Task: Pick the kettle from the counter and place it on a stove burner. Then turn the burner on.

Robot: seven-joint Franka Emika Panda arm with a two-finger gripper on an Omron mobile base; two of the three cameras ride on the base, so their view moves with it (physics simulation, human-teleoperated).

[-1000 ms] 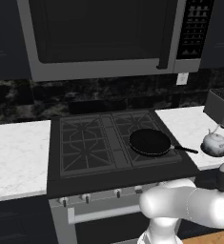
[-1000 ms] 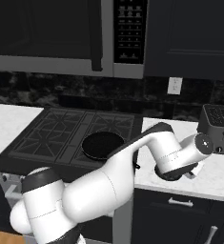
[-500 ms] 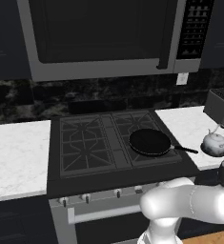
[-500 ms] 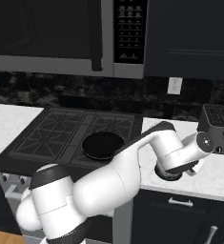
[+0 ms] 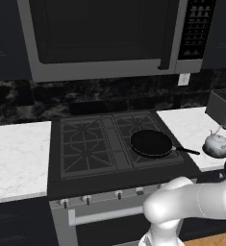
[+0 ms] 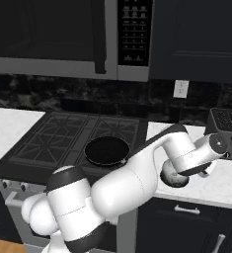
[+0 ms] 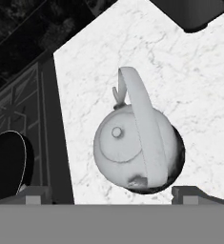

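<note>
In the left base view we see the kettle [image 5: 217, 144] sitting on the counter [image 5: 191, 126] to the right of the cooktop [image 5: 109, 144], near the counter's front edge. A black frying pan [image 5: 151, 143] rests on the front right stove burner [image 5: 148, 144], its handle pointing toward the kettle. The arm [image 5: 191, 204] sweeps across the bottom right.

In the right base view we find the arm [image 6: 137, 173] bent over the counter [image 6: 221, 180], its forearm hiding most of the kettle [image 6: 173, 180], which peeks out below it. A dark toaster [image 6: 227, 126] stands at the far right.

In the hand view we look down on the kettle [image 7: 138, 147], upright on the marble, handle arched over its lid. Our gripper [image 7: 111, 194] hovers above it with jaws spread wide, one fingertip [image 7: 35, 194] on each side, touching nothing. The pan's rim [image 7: 6, 164] shows at the left.
</note>
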